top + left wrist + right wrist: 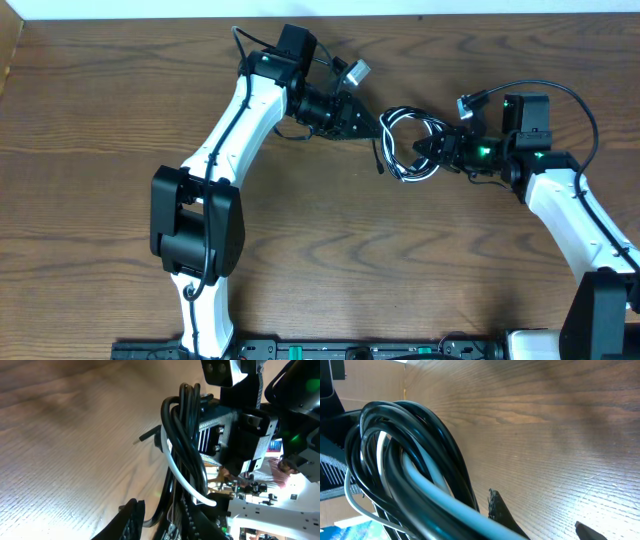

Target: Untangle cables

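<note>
Right up close in the right wrist view, the cables point(420, 435) fill the picture: many shiny black loops with a white cord point(450, 495) tucked in among them. They look light, thin and bendy, and smooth enough to slip. I think a soft tug will move them, but a hard pull may draw the knot tighter. The tiny plug ends are likely the easy bits to hurt. So it seems best to hold a cord on its plain middle part, one loop at a time, not the whole bunch.

A little farther on, the bundle hangs between the two claws and seems lifted well above the counter point(100, 120), toward its far side. The right claw point(428, 150) is pressed together, and it looks to be pinching a strand on the right side of the bundle. The left claw point(376, 127) looks to be closing on the bundle from the left side, with its jaws a bit apart around the cords.

Farther out is the brown wood of the counter. I can see no box, bowl or tray, so nothing is inside anything
</note>
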Available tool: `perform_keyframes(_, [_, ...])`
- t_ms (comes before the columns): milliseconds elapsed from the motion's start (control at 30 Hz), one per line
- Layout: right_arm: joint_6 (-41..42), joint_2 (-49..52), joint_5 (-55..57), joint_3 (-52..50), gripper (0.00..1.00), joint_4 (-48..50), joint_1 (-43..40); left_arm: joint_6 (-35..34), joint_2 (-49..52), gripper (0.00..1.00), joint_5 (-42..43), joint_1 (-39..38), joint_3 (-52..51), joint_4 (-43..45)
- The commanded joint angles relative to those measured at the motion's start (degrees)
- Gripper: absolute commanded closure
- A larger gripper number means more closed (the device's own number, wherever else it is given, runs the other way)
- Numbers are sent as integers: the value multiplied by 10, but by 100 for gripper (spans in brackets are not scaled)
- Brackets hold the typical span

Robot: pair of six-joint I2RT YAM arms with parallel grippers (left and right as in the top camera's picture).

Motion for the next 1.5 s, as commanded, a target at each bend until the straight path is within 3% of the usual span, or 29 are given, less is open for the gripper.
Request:
perform_keyframes(0, [-9,-10,-30,2,99,2,2,-11,-6,75,-2,-7,-1,-8])
perform_keyframes(233, [-9,-10,-44,2,99,-7,3,-31,-6,80,-129,-24,-1,-27])
perform_keyframes(500, [-34,-10,-103,2,99,-10,4,-202,-6,90,-488,-58,-1,-17])
perform_keyframes(633, [-105,-10,-103,2,99,-52,6,-228,-6,90,-554,-33,-1,-5])
perform_keyframes(867, [-163,-10,-25,2,99,-110,6,-218,-10,92,-537,17,-1,-6])
perform_keyframes(1167, [-104,-10,45,2,99,-110,6,-106,-17,93,-263,14,-1,-57])
perform_keyframes(1400, [-56,-10,71,2,99,-89,6,-120,-57,92,-260,-14,-1,-52])
perform_keyframes(1467, [-51,-10,76,2,99,-81,6,-177,-65,78,-280,-26,-1,-44])
